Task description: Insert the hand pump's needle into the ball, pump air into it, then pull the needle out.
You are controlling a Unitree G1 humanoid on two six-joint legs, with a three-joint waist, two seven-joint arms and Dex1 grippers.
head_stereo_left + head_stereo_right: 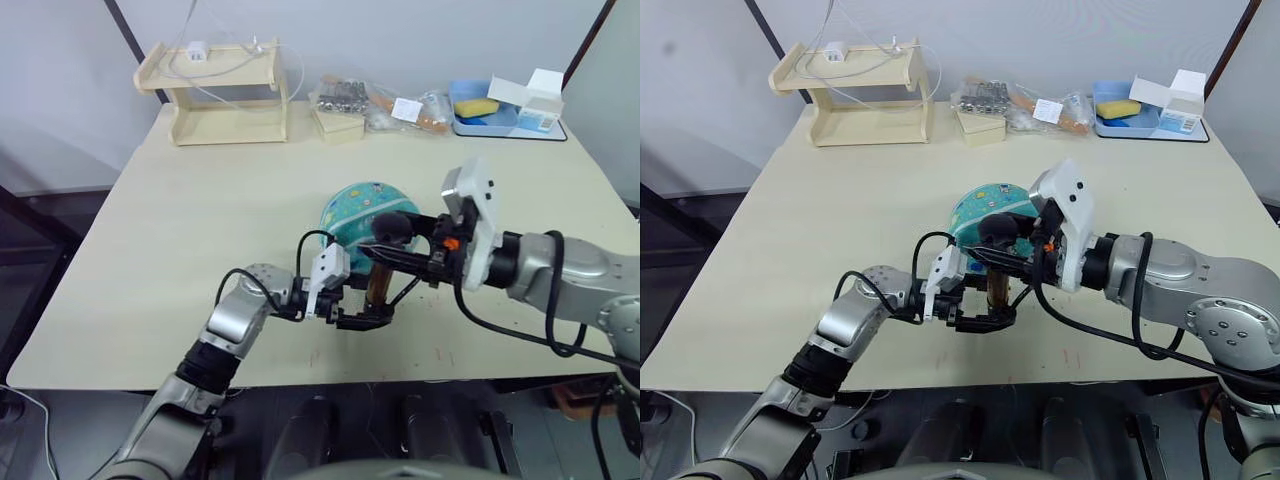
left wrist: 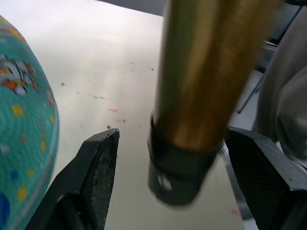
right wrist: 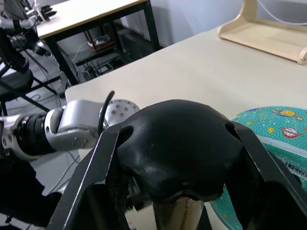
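The ball (image 1: 358, 208) is teal with small colourful cartoon prints (orange, yellow, blue) and a white label patch. The hand pump (image 2: 206, 91) has a brass-gold barrel — black end cap, black handle.

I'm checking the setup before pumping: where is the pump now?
The pump is held upright above the table by the right gripper, just in front of the ball, between both grippers.
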